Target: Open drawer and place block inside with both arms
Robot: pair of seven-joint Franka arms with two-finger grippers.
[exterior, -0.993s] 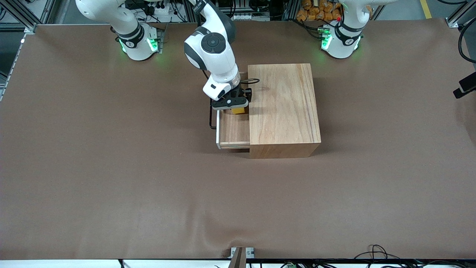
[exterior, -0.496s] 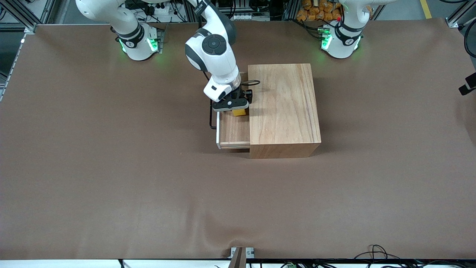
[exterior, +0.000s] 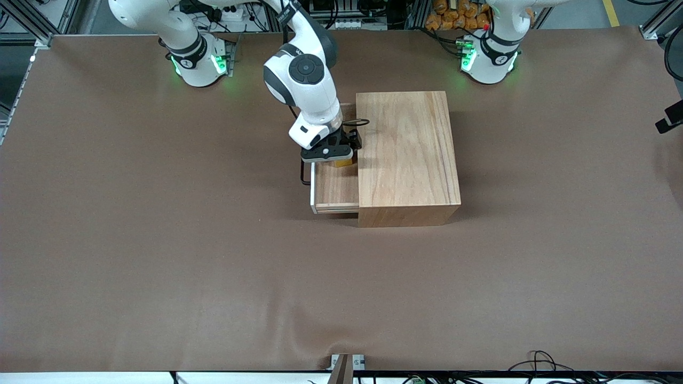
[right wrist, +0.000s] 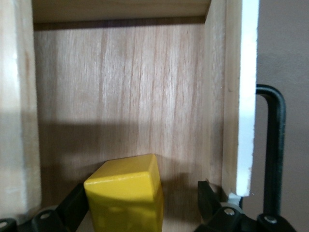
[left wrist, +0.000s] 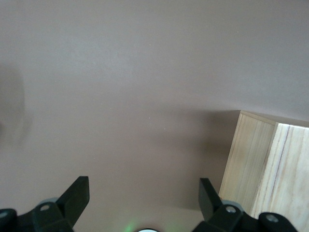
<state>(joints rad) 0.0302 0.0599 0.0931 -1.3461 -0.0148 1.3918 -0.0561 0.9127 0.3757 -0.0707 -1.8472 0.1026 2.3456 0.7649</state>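
From the front camera the right gripper (exterior: 337, 158) hangs over the pulled-out drawer (exterior: 335, 186), at the drawer's end farther from that camera, and only a sliver of the block (exterior: 341, 161) shows beneath it. The right wrist view fills in the rest: a bright yellow cube with smooth faces and crisp edges (right wrist: 126, 196) sits in the drawer over its pale, straight-grained wooden floor (right wrist: 120, 87). One black finger (right wrist: 77, 203) lies against one side of the cube, while the other finger (right wrist: 208, 197) stands clear of it with bare wood showing between, so the fingers are spread wider than the block and are not clamped on it. That view also shows the white-edged front panel (right wrist: 244, 96) and the black metal handle (right wrist: 273, 145), a bent rod, just outside it. The left gripper (left wrist: 140, 198) is mostly out of the front camera's frame; its own wrist view shows it with its two fingers spread wide and holding nothing, over the matte brown worktop (left wrist: 120, 87) beside a corner of the plain wooden box (left wrist: 265, 169). The left arm waits. There is one block, one drawer, one box (exterior: 406, 154), and two white arm bases with green lights.
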